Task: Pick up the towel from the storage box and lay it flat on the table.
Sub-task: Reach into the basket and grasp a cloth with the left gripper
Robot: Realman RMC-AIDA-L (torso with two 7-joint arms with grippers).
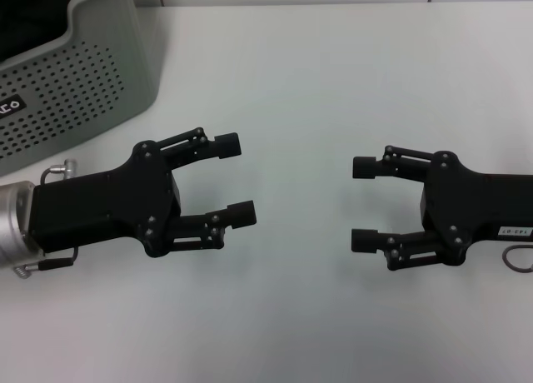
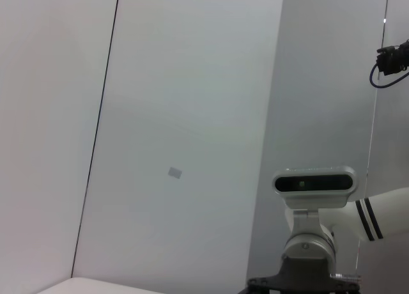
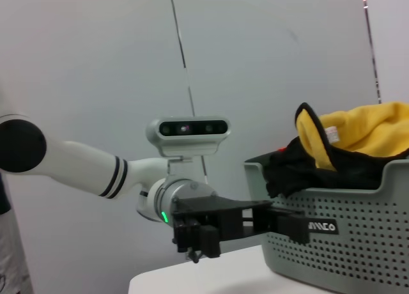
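The towel (image 3: pixel 367 131) shows only in the right wrist view, a yellow bundle heaped in the storage box (image 3: pixel 345 249) over a black cloth (image 3: pixel 300 169). In the head view the storage box (image 1: pixel 71 87) stands at the table's (image 1: pixel 316 75) far left corner, its inside dark and the towel hidden. My left gripper (image 1: pixel 235 179) hovers open over the table, just right of and nearer than the box, holding nothing. My right gripper (image 1: pixel 364 204) faces it from the right, also open and holding nothing. The left gripper (image 3: pixel 291 227) appears side-on in front of the box.
A bare stretch of table lies between the two grippers and beyond them. The box carries a small black label (image 1: pixel 10 106). The left wrist view shows walls, a table edge and the right arm with its wrist camera (image 2: pixel 313 182) and part of its gripper.
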